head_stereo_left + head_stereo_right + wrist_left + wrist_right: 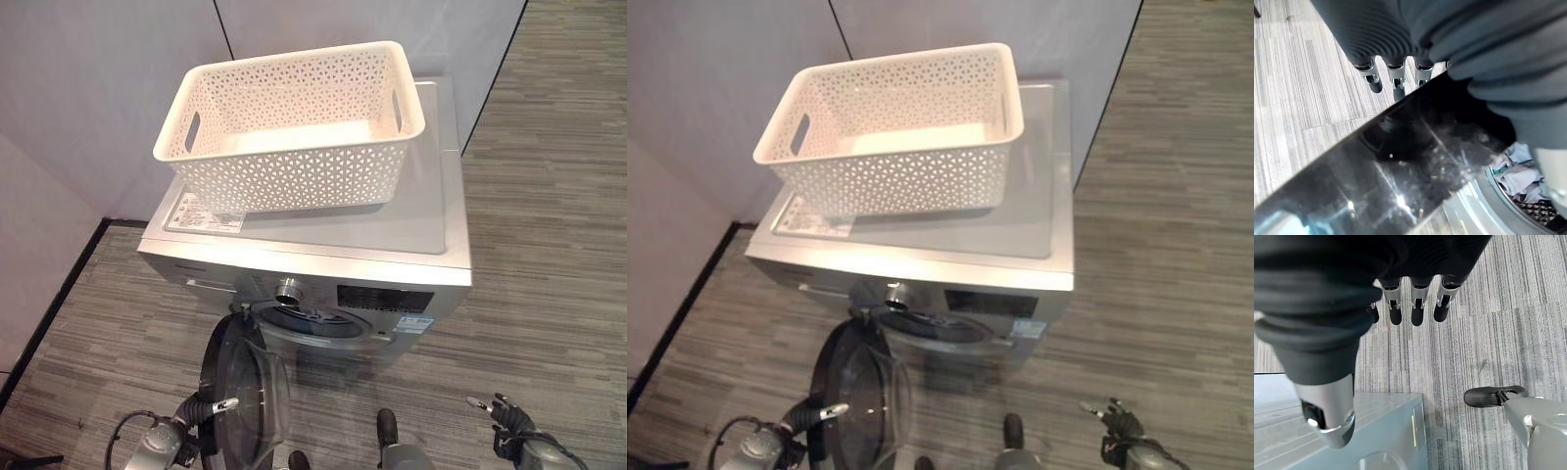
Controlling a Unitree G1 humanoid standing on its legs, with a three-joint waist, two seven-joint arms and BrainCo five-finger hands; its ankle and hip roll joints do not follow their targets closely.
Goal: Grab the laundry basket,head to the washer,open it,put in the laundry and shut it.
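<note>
Left hand at the open door, fingers partly hidden.

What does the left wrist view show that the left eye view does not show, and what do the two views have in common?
The left wrist view alone shows the laundry lying inside the drum, seen past the door's edge. The left eye view alone shows the white basket, empty, standing on top of the washer, and the right hand low beside it, away from the machine. Both views share the left hand at the open glass door, with its fingers straight along the door, and the striped floor.
</note>
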